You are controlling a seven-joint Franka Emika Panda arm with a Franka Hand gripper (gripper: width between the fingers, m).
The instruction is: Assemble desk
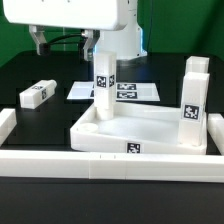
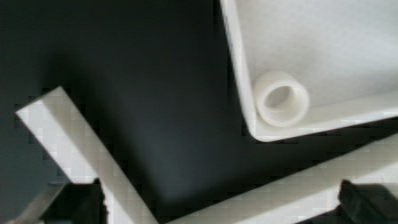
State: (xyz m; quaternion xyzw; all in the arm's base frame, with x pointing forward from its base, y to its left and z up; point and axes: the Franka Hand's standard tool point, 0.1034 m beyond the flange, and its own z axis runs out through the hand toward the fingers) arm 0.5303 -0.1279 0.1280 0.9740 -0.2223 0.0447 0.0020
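a long white border rail point(image 1: 110, 163) runs across the front of the black table point(image 1: 40, 125), a little apart from the near wall of the tabletop point(image 1: 150, 132); another short rail piece point(image 1: 5, 122) sits at the exterior view's left edge. behind the tabletop lies the flat marker board point(image 1: 85, 91) with its printed tags. a loose leg block point(image 1: 37, 94) lies on its side well apart to the exterior view's left. two more legs point(image 1: 191, 100) stand upright at the tabletop's corner on the exterior view's right, one just behind the other. a fourth leg point(image 1: 103, 85) stands upright at the tray's far corner on the exterior view's left, directly beneath the arm.

the gripper point(image 2: 214, 205) shows in the wrist view only as two dark fingertips point(image 2: 63, 205) set wide apart, spread and holding nothing; between and beyond them are the black table, a white rail point(image 2: 80, 150) and a rounded tabletop corner point(image 2: 302, 100) with a round socket hole point(image 2: 281, 97)

everything in the kit is smooth white plastic; the tabletop is a shallow tray with a raised rim, the legs are rectangular blocks bearing black-white square tags
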